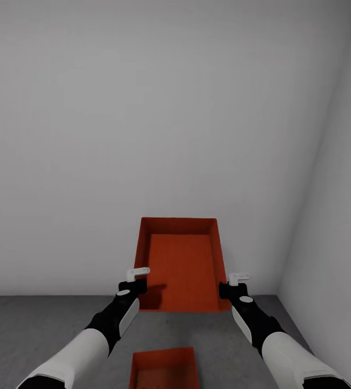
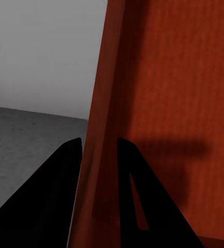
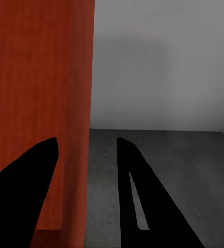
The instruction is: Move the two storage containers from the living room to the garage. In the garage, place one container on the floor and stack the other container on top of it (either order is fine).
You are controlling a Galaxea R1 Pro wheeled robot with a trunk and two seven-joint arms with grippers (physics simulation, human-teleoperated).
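Observation:
I hold one orange-red storage container (image 1: 181, 265) up in the air, tipped so its open inside faces my head camera. My left gripper (image 1: 134, 281) is shut on its left wall and my right gripper (image 1: 233, 283) on its right wall. In the left wrist view the container's wall (image 2: 99, 93) runs between the dark fingers (image 2: 65, 186). The right wrist view shows the other wall (image 3: 78, 103) between the fingers (image 3: 132, 196). The second storage container (image 1: 163, 370) sits on the garage floor (image 1: 34, 324) below the held one, close to my base and partly cut off by the frame.
A plain pale grey wall (image 1: 143, 135) stands straight ahead. A second grey wall (image 1: 337, 216) meets it in a corner at the right. Dark grey concrete stretches to the left of the lower container.

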